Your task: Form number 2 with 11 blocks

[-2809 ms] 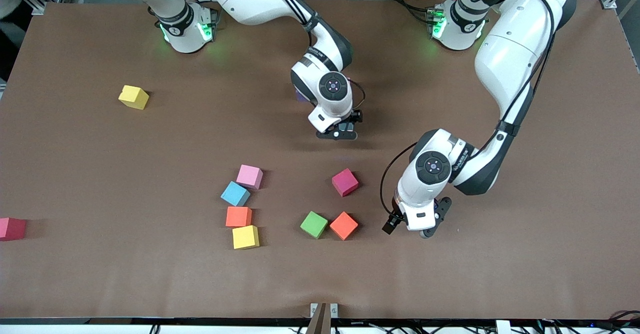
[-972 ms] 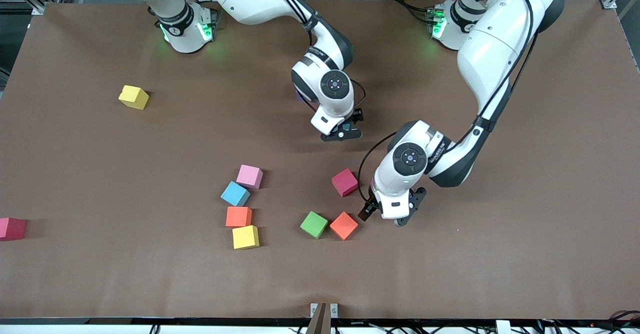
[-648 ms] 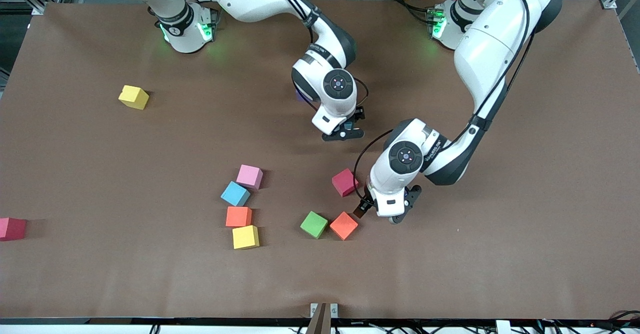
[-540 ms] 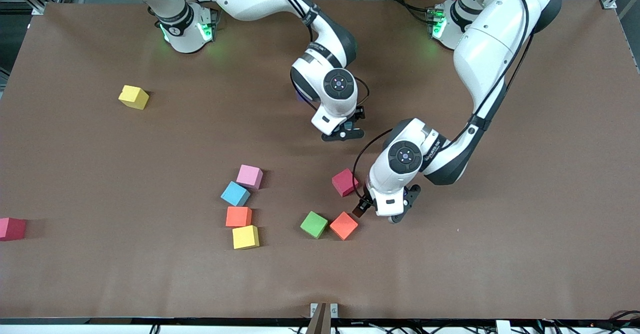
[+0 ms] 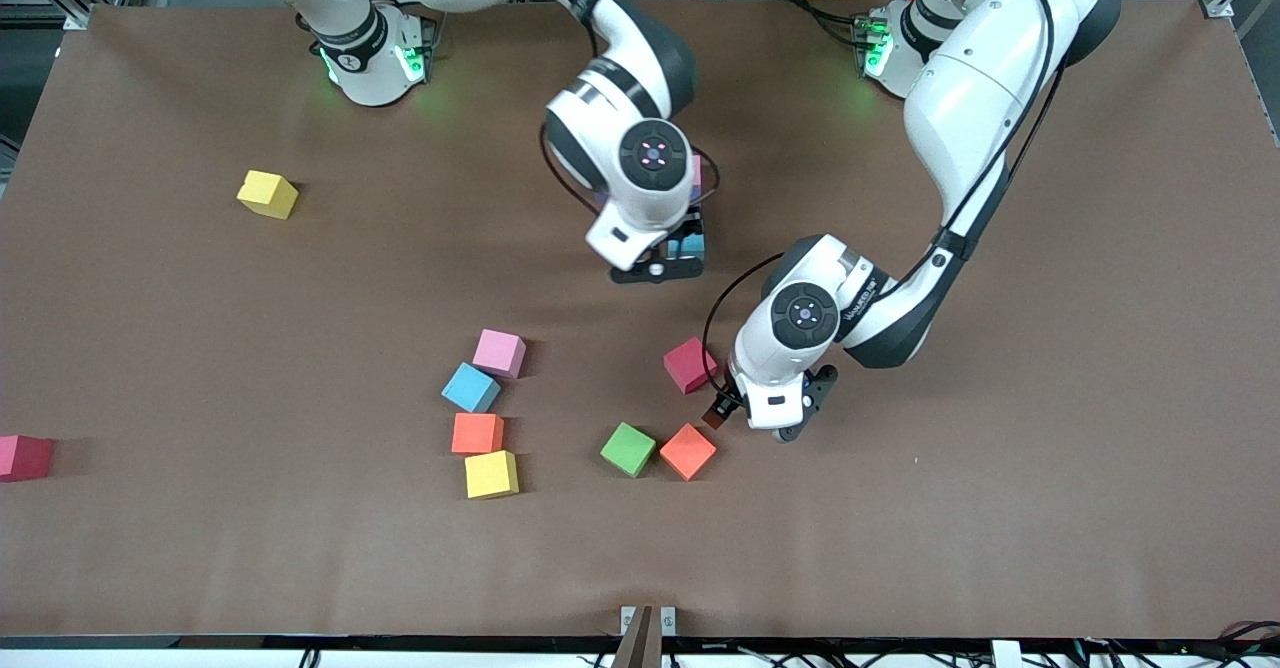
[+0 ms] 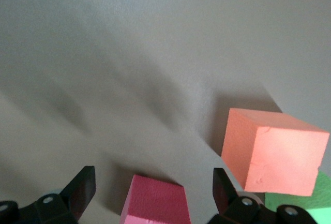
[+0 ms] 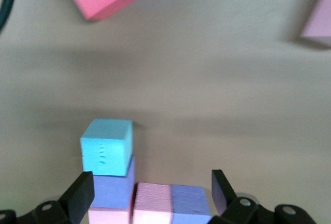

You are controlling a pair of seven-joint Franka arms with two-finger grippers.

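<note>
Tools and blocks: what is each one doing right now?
Left tool, open, over the red block.
Right tool, open, over the joined blocks.
Red block, flat on the table, not gripped.
Joined blocks, touching one another, not gripped.
Orange block, on the table beside the green block.
Green block, on the table, untouched.
</note>
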